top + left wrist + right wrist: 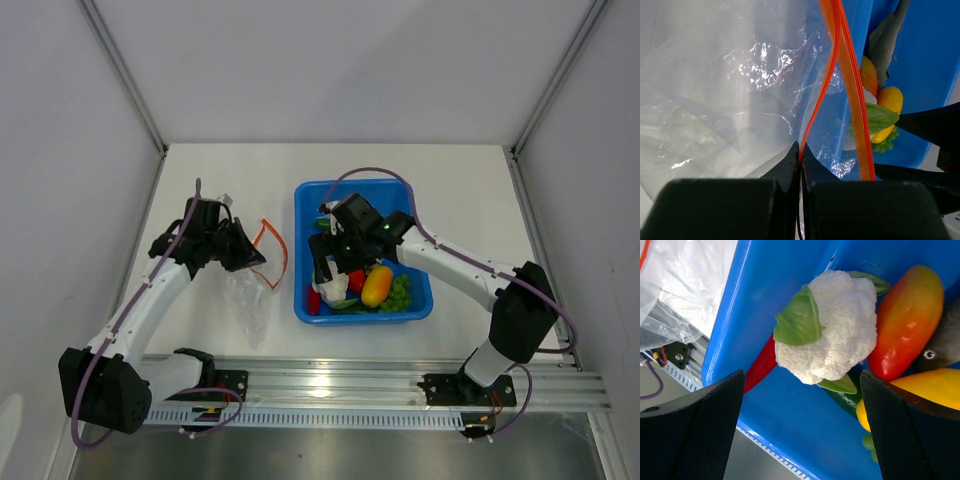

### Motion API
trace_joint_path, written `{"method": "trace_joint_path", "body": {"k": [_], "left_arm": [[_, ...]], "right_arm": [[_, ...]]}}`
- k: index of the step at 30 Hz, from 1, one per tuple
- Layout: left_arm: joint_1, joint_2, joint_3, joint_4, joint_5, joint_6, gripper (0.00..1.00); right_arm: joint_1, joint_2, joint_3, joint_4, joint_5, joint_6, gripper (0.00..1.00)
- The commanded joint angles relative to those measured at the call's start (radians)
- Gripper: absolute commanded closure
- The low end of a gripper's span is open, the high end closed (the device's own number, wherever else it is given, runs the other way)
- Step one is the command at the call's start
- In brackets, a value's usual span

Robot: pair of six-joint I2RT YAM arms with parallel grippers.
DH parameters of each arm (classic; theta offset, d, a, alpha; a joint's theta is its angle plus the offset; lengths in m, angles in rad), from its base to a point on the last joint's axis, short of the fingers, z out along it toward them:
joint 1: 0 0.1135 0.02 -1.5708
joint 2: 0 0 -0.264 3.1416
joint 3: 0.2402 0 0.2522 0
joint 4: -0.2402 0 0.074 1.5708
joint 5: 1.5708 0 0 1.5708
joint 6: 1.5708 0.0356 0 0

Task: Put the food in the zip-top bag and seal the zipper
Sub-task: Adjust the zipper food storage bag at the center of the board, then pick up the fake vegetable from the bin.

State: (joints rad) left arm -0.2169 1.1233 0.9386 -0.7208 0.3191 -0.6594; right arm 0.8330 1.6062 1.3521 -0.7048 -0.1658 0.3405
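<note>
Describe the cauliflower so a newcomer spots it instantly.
Find the blue tub on the white table. In its near-left corner, beside the red chili, sits the cauliflower. It is the only white, lumpy piece, wrapped in green leaves.

Zip-top bag (pixel 730 85) was clear, crinkled, glossy plastic; blue tub (pixel 785 435) smooth shiny plastic; cauliflower (pixel 840 335) looked rough, matt.

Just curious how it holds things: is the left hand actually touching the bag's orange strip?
Touching. The left wrist view shows the left hand shut, pinching the orange strip.
</note>
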Motion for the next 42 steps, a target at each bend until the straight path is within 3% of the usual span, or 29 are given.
{"method": "trace_joint_path", "body": {"k": [1, 12, 18, 21, 22, 24, 28, 34, 42], "left_arm": [[-0.009, -0.049, -0.053, 0.052, 0.021, -0.052, 0.99], [-0.012, -0.117, -0.06, 0.024, 0.044, -0.046, 0.99], [-0.033, -0.125, -0.069, 0.026, 0.064, -0.057, 1.0], [-0.036, -0.143, -0.08, 0.027, 0.057, -0.066, 0.99], [-0.036, -0.146, -0.078, 0.024, 0.049, -0.068, 1.0], [-0.036, -0.152, -0.07, 0.012, 0.046, -0.066, 0.99], [-0.036, -0.158, -0.041, -0.017, 0.029, -0.045, 0.99], [-0.036, -0.14, -0.006, -0.058, 0.015, 0.017, 0.99], [-0.042, -0.137, -0.011, -0.051, 0.054, 0.014, 0.99]], "right_arm": [[0.021, 0.041, 0.031, 0.002, 0.02, -0.026, 0.02], [0.049, 0.115, -0.004, 0.031, 0.158, -0.012, 0.05], [0.052, 0.156, -0.025, 0.093, 0.166, 0.028, 0.15], [0.054, 0.173, -0.028, 0.106, 0.202, 0.025, 0.23], [0.054, 0.176, -0.028, 0.11, 0.209, 0.022, 0.34], [0.054, 0.164, -0.031, 0.12, 0.213, 0.022, 0.43], [0.052, 0.123, -0.024, 0.114, 0.227, 0.02, 0.71], [0.051, 0.044, -0.005, 0.05, 0.212, 0.034, 1.0], [0.034, -0.137, 0.037, -0.016, 0.18, 0.075, 1.0]]}}
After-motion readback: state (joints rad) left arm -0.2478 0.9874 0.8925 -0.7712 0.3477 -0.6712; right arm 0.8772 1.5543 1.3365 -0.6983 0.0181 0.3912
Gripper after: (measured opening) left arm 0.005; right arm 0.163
